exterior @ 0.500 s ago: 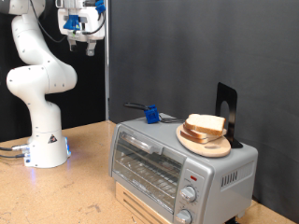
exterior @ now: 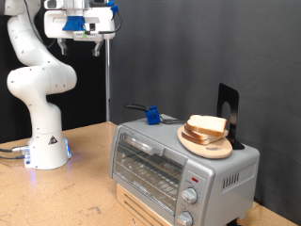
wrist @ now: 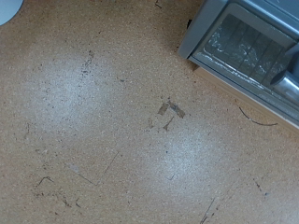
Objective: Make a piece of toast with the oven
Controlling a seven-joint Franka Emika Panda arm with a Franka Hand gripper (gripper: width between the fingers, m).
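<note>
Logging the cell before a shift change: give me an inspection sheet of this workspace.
Surface: wooden table, scuffed, with marks.
Job's things: oven, door shut; bread slices on a round wooden plate on top of it.
Clutter: blue object and black stand on the oven.
Gripper: gripper high above the table, holding nothing.
Cables: cables at the arm's base.
Surroundings: dark backdrop.

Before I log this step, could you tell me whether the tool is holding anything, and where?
Nothing: the tool hangs high above the table, far from the bread on the oven.
</note>
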